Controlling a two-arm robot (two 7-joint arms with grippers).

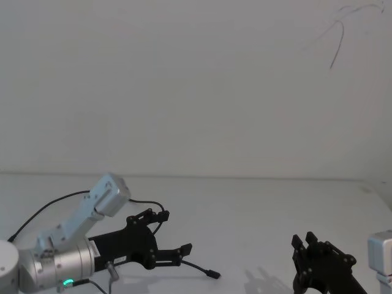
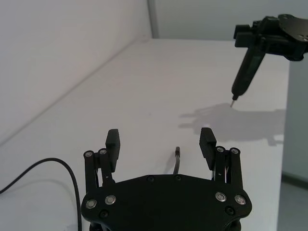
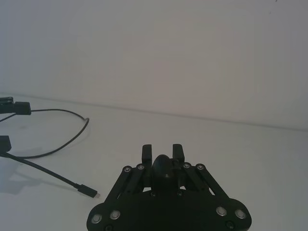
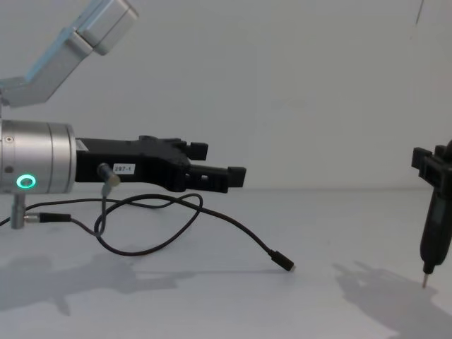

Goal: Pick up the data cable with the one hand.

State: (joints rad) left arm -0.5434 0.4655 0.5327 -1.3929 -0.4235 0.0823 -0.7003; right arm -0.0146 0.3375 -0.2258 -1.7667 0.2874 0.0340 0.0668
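Black cord on a white table [image 4: 212, 311]: the data cable [image 4: 233, 227] lies in a loose loop just under the left gripper [image 4: 219, 164]. Its small plug [image 4: 284, 263] rests ahead of the fingertips and lower, down on the tabletop. The left gripper, the blocky one with the small white label, hovers level above the table with its jaws spread wide and nothing between the pads. In the left wrist view a short run of the cable [image 2: 177, 161] shows in the gap between the fingers [image 2: 113, 139], passing beneath the palm.

The step in hand looks like the approach: lined up over the cord, grasp not yet made. The next move probably calls for a drop toward the table, so that a stretch of cord sits squarely between the pads, then a firm close and a lift. The cord is thin, so a high or off-centre close could miss it.

The right gripper [image 4: 432, 233] hangs well off to the far side of the plug, holding a black screwdriver-like tool with its thin tip pointing down, and looks idle.

Some things are hard to read — the gripper's body hides the cord directly beneath it, and I cannot tell whether the top of the loop touches the lower finger. The cable's other end runs out past the arm's base. A short grey wire [image 4: 102, 201] from the wrist crosses the loop and could be mistaken for it.
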